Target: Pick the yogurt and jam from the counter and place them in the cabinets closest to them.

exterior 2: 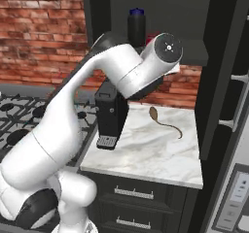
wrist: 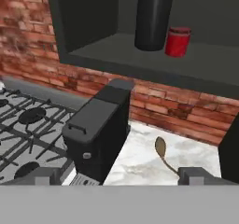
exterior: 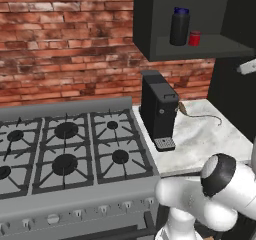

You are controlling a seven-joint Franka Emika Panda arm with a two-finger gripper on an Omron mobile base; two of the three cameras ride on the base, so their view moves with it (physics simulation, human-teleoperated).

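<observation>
Brick wall [exterior: 65, 49] across the back, red-brown courses with pale mortar, rough look. Grey gas stove [exterior: 65, 154] at left: flat metal top, black cast grates over round burners, row of knobs along the front edge. Tabletop [exterior 2: 146, 154] to the stove's right: white marble with grey veins, square-edged slab over dark drawer fronts with silver bar pulls. Black cabinet [exterior: 150, 19] mounted on the wall above the tabletop, its inside showing as one plain dark shelf. On that shelf, two containers side by side, close or just touching: a tall dark cylindrical bottle with a blue cap [exterior: 179, 26], the larger of the two, and to its right a small red jar [exterior: 194, 38], squat and round with a lid of the same red; which is yogurt and which jam cannot be told, and no label or writing is readable on either. Black coffee machine [wrist: 95, 136] stands on the tabletop next to the stove, boxy, matte, with a ribbed silver drip tray at its foot; no brand legible. Behind and right of it a brown wooden spoon [exterior 2: 163, 121] lies flat on the marble, oval bowl, thin curved handle. End effector [wrist: 119, 176] open, fingers wide apart, holding nothing, hanging in front of the shelf and above the tabletop.
</observation>
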